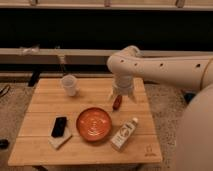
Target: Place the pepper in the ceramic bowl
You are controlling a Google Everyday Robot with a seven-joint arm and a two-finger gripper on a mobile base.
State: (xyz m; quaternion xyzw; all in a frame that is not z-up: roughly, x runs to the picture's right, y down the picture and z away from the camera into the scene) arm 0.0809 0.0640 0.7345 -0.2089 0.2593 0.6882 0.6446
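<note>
Room: a dark wall [75,30] with a pale ledge [75,52] running across it, above a speckled floor [162,97].
Arm [165,70]: smooth white, thick and rounded. It reaches in from the right and bends down over the table's far right part.
Table [45,102]: low and rectangular, made of light wooden planks with visible grain.
Ceramic bowl [94,124]: round, shallow and orange-red with pale speckles inside. It sits at the middle of the near half of the table.
Bottle [124,134]: white plastic, lying on its side just right of the bowl.
Phone [59,126]: flat and black, resting on a pale square pad [61,141] left of the bowl.
Cup [69,85]: small, translucent white, upright on the far left part.
Gripper [122,98]: white, pointing down, its two fingers spread apart.
Pepper [117,103]: small, slender and dark red. It is on the table just behind and right of the bowl, well below the gripper and its parted fingers. They do not touch it.
</note>
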